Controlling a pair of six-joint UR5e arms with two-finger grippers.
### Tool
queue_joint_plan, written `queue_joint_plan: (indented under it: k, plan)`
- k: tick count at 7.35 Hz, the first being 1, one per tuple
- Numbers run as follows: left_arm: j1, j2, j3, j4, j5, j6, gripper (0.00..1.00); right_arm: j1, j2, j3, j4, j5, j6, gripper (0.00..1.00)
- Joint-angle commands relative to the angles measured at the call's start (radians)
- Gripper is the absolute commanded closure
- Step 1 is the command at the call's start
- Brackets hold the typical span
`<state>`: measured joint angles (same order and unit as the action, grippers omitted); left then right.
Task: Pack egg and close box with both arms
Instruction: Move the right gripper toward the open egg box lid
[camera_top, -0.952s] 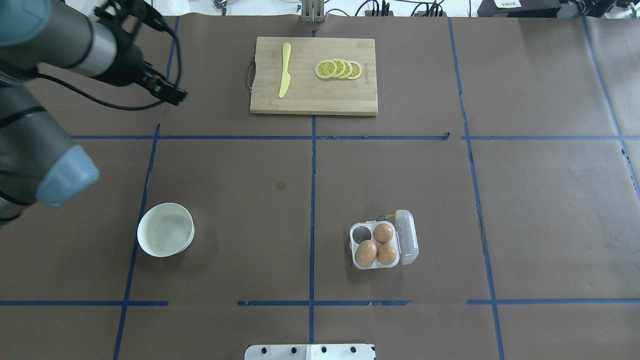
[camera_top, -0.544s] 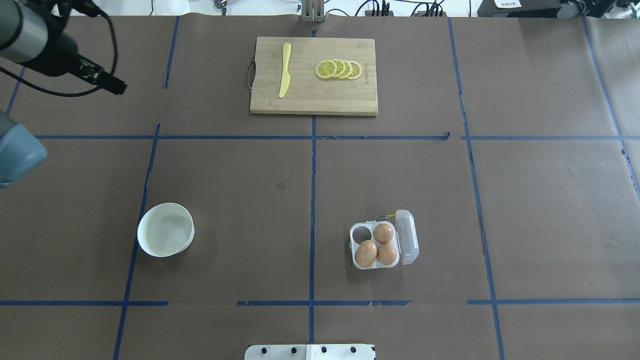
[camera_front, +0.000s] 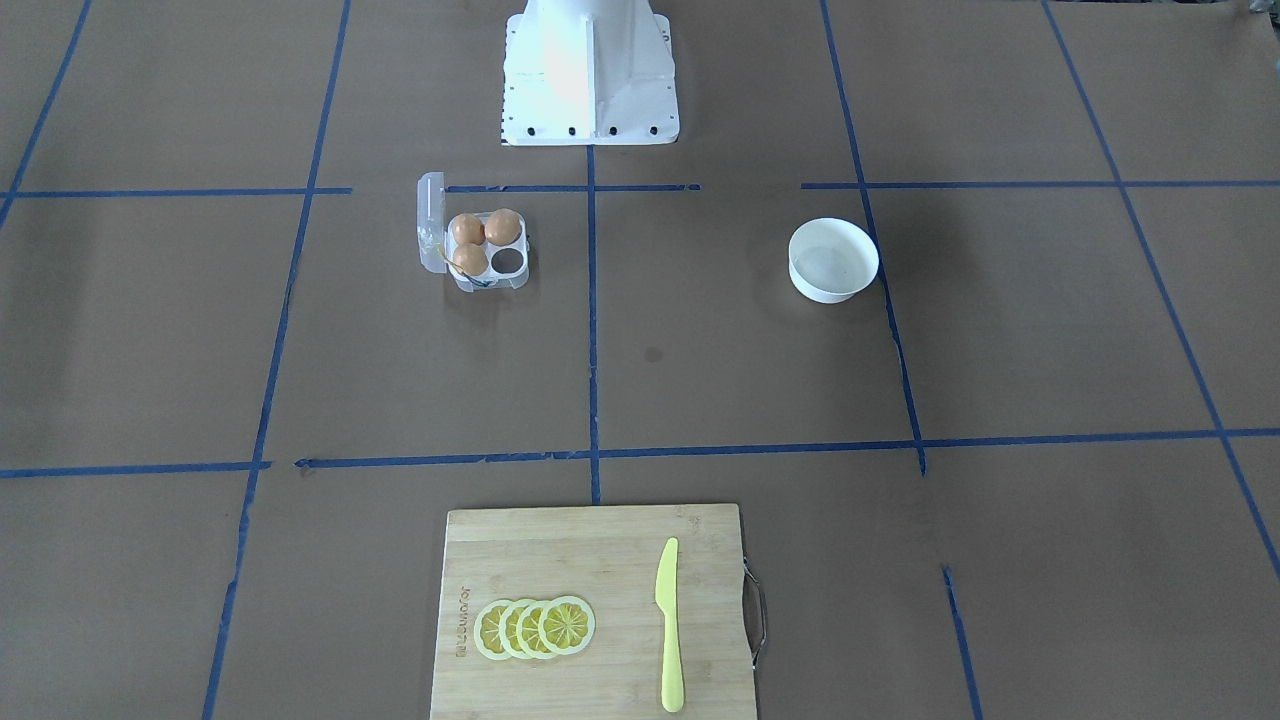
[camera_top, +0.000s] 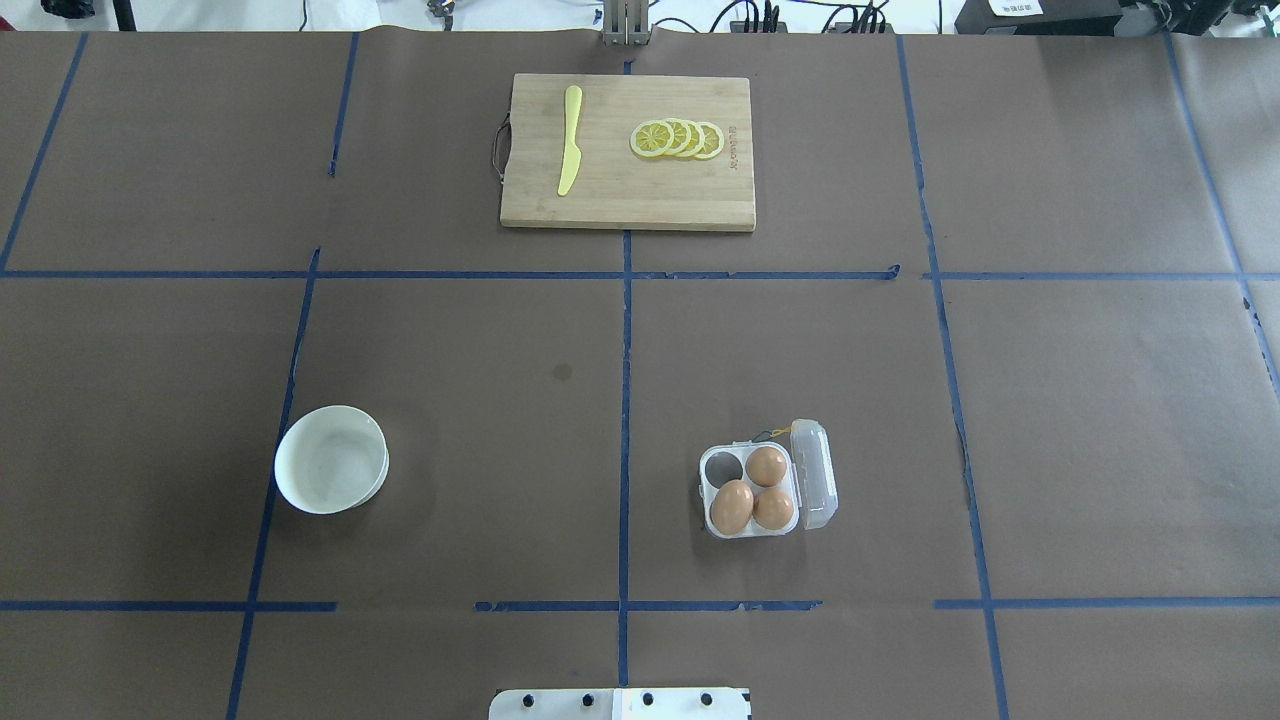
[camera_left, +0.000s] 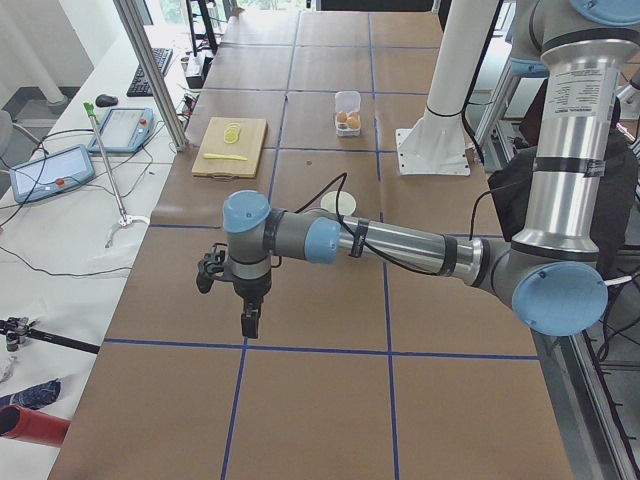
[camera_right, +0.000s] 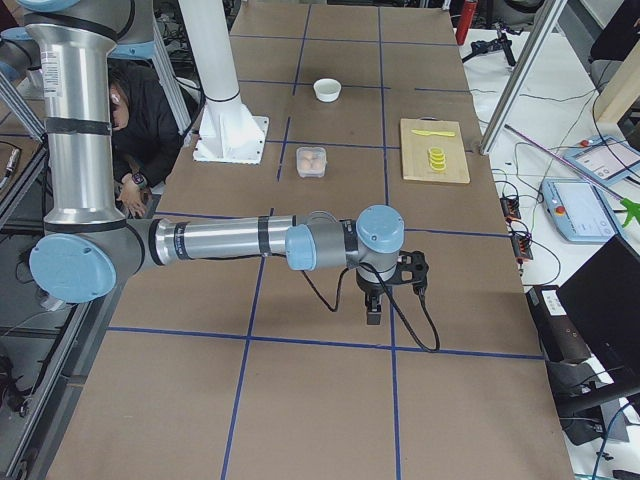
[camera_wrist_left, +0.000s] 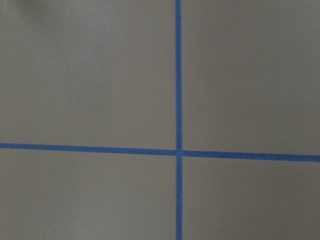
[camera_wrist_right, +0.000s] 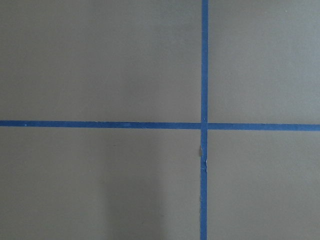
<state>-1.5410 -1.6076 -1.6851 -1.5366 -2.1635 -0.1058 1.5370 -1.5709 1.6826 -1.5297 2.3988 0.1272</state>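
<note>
The box (camera_top: 708, 480) sits near the robot-side edge of the desk (camera_top: 1100, 420), a little right of the middle. Its lid (camera_top: 812, 475) is open on the right, apparently standing up, though the steep view leaves that unsure. Three brown eggs (camera_top: 733, 507) fill three cells, and the task's own cannot be told apart. The left pincer (camera_left: 249, 326) hangs over the desk's left end and the right pincer (camera_right: 374, 314) over its right end. I cannot tell whether either is released or clenched. A white bowl (camera_top: 331, 460) stands toward the near left corner.
</note>
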Motion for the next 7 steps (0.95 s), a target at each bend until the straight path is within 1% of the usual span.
queue_joint_plan:
  k: [1, 3, 4, 5, 6, 7]
  plan:
    - [-0.106, 0.034, -0.010, 0.000, -0.058, 0.156, 0.00, -0.036, 0.005, 0.032, 0.066, 0.028, 0.000, 0.00]
    - [-0.107, 0.028, -0.005, -0.010, -0.058, 0.207, 0.00, -0.095, -0.012, 0.032, 0.205, 0.051, 0.034, 0.00]
    - [-0.107, 0.029, -0.002, -0.010, -0.058, 0.212, 0.00, -0.139, -0.012, 0.032, 0.258, 0.084, 0.079, 0.00]
    - [-0.107, 0.031, 0.002, -0.010, -0.058, 0.206, 0.00, -0.194, -0.012, 0.035, 0.323, 0.083, 0.171, 0.00]
    - [-0.103, 0.029, 0.002, -0.004, -0.059, 0.204, 0.00, -0.263, -0.012, 0.035, 0.442, 0.045, 0.290, 0.01]
    - [-0.102, 0.028, 0.002, -0.008, -0.061, 0.204, 0.00, -0.337, -0.014, 0.036, 0.512, 0.030, 0.405, 0.40]
